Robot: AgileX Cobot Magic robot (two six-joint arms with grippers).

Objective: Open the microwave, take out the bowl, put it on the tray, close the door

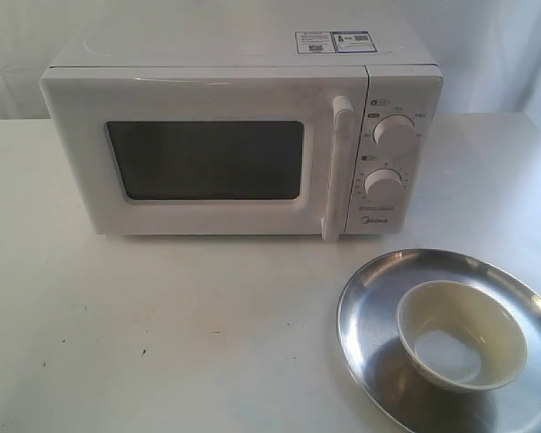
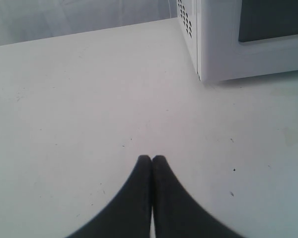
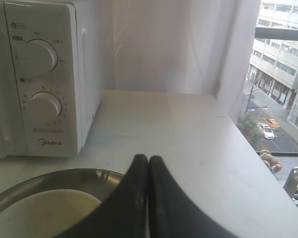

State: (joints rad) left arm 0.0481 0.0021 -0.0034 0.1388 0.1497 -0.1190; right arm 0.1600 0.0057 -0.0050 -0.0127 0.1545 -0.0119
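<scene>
Bowl [image 1: 462,336] rests upright inside the tray [image 1: 370,325], set near that tray's middle, its pale inside facing up and holding nothing. The shiny silver tray lies flat on the white table [image 1: 162,334] at the near right, in front of the microwave's control panel and apart from it.

The white microwave [image 1: 243,135] stands at the far middle of the table. Its door [image 1: 207,171] is closed flush with the front, the dark window showing nothing clear behind it. The vertical white bar handle [image 1: 336,167] runs along the door's right edge, just left of the two round knobs, the upper knob [image 1: 395,133] above the lower knob [image 1: 385,184]. Small stickers [image 1: 334,41] sit on the top, toward the right.

Neither arm shows in the exterior view. In the left wrist view the left gripper [image 2: 152,158] has its two dark fingers pressed together tip to tip, holding nothing, above bare table, with the microwave's left front corner [image 2: 223,44] beyond it. In the right wrist view the right gripper [image 3: 148,158] is likewise closed with its fingers touching and empty, above the tray's right rim [image 3: 54,176], where part of the bowl [image 3: 44,213] shows. The control panel [image 3: 39,74] faces this camera, with a white curtain [image 3: 164,44] behind the table.
</scene>
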